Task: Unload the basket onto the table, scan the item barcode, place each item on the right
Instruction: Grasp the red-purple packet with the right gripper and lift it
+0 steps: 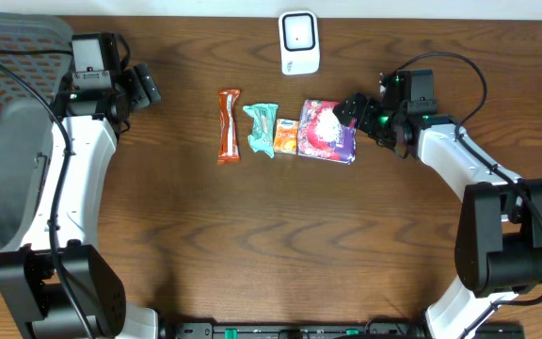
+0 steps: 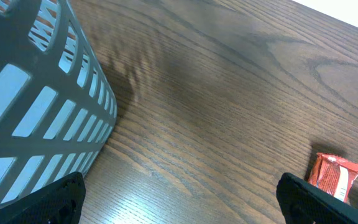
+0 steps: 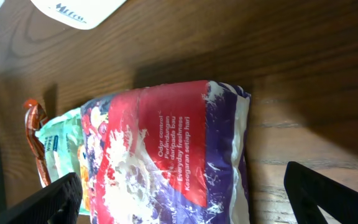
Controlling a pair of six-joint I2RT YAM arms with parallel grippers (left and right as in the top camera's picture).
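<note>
Four items lie in a row mid-table: an orange-red bar (image 1: 228, 124), a teal packet (image 1: 262, 127), a small orange packet (image 1: 285, 137) and a purple-and-red pouch (image 1: 327, 132). My right gripper (image 1: 356, 111) hangs open just above the pouch's right end. In the right wrist view the pouch (image 3: 179, 149) fills the space between the wide-apart fingers (image 3: 334, 199), untouched. No barcode is in view. The white scanner (image 1: 299, 42) stands at the back edge. My left gripper (image 1: 144, 85) is open over bare wood, far left of the row.
A grey slatted basket (image 1: 7, 141) stands at the table's left edge, close beside the left gripper; in the left wrist view its wall (image 2: 36, 93) is at the left. The orange-red bar (image 2: 333, 175) peeks in at that view's lower right.
</note>
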